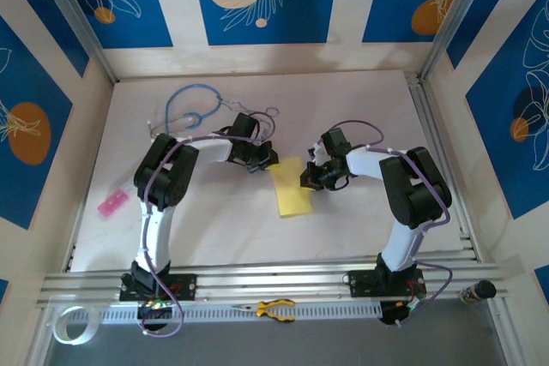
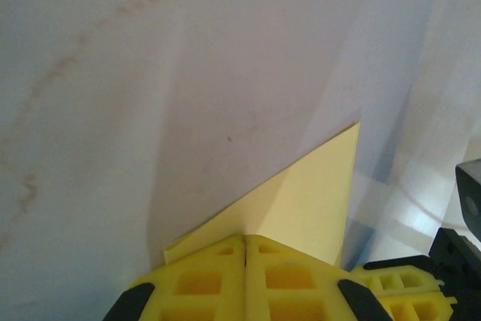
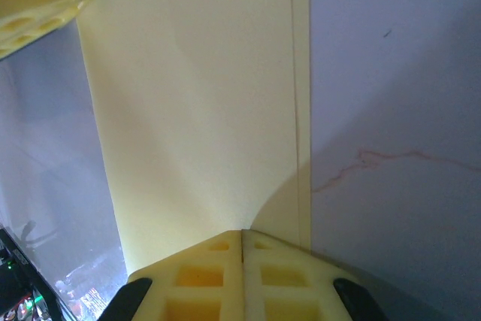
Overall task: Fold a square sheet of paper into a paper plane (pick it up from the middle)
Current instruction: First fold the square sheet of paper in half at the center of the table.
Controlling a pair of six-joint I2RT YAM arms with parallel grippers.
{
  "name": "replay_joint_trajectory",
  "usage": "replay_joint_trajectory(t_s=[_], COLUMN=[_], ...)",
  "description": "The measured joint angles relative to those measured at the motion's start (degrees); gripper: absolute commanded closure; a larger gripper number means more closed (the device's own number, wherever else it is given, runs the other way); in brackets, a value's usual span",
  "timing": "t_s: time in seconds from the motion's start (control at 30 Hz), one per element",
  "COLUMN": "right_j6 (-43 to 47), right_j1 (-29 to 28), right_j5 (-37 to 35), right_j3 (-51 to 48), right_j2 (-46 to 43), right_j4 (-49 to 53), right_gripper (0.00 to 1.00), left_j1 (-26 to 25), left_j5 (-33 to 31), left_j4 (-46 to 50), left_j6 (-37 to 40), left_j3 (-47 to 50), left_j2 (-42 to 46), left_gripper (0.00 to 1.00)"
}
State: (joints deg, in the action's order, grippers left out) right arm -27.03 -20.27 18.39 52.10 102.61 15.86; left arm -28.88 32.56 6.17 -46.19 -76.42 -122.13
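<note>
1. Top external view: we see the sheet of paper [image 1: 290, 195] lying flat near the middle of the white tabletop [image 1: 343, 109], between the two arms. It shows as a pale-yellow rectangle, longer from far to near than from left to right.
2. Same view: the left claw [image 1: 266, 162] meets the sheet at its far left corner. The right claw [image 1: 307, 179] meets it at the right edge, about midway along.
3. Left wrist view: the left claw [image 2: 246, 242] is clenched, its yellow pads pressed together with no gap. A pointed corner of the sheet [image 2: 308, 201] reaches out beyond the tips over the tabletop [image 2: 150, 73]. We cannot tell whether paper is pinched between the pads or only pressed under them.
4. Same view: one yellow pad of the right claw [image 2: 398, 285] appears at the lower right, near the sheet.
5. Right wrist view: the right claw [image 3: 242, 234] is likewise clenched, its tips over the sheet [image 3: 195, 110]. Along one long edge we see two close parallel lines, suggesting offset layers, with bare tabletop [image 3: 391, 73] beyond. Whether this claw grips paper we cannot tell.
6. Same view: a pad of the left claw [image 3: 37, 5] sits at the sheet's corner.
7. Top external view: a small pink object [image 1: 112, 204] lies at the left, well apart from the sheet. Yellow-handled pliers [image 1: 274, 309] rest at the near edge between the arm bases.
</note>
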Motion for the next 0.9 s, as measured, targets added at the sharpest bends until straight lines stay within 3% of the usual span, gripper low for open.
replay_joint_trajectory(t_s=[0.9], right_j6=[0.2], right_j1=[0.0], right_j5=[-0.2], right_j3=[0.0], right_j2=[0.0], right_j4=[-0.1], right_gripper=[1.0], left_j1=[1.9], left_j5=[-7.2], left_j4=[5.0], left_j6=[0.3], left_j3=[-4.6], left_j2=[-0.6], left_gripper=[0.96])
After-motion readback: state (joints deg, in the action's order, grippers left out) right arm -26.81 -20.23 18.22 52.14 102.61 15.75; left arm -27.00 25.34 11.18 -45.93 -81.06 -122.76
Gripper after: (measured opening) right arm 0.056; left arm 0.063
